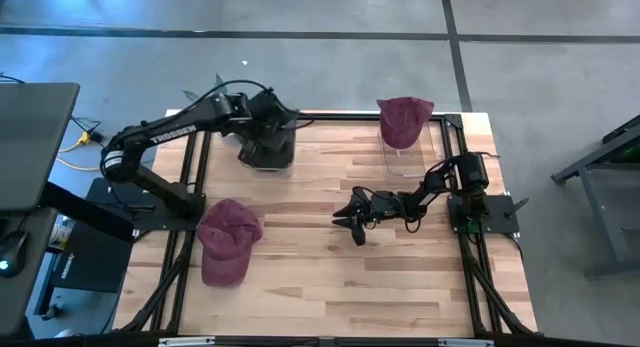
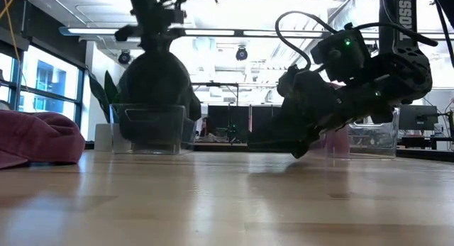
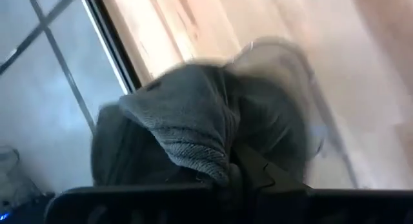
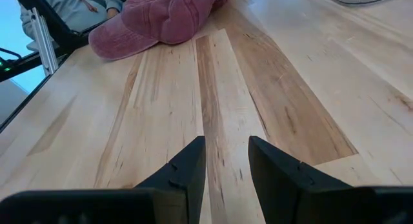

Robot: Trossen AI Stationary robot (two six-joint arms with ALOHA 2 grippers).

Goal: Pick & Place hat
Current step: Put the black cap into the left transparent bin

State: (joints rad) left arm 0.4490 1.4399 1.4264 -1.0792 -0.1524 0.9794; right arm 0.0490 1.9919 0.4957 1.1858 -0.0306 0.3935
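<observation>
Grey hat (image 1: 265, 137), clenched by left pincer (image 1: 268, 139), sits in clear bin (image 1: 266, 159); right pincer (image 1: 352, 223) released.

Wooden table (image 1: 320, 277) carries a maroon hat (image 1: 226, 239) lying flat; two clear containers (image 1: 404, 153) stand well beyond that hat.

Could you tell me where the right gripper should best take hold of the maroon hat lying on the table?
Probably the domed crown of the maroon hat, approached from the right gripper side: the soft crown bunches up high enough to pinch, while the brim lies flat on the table.
</observation>
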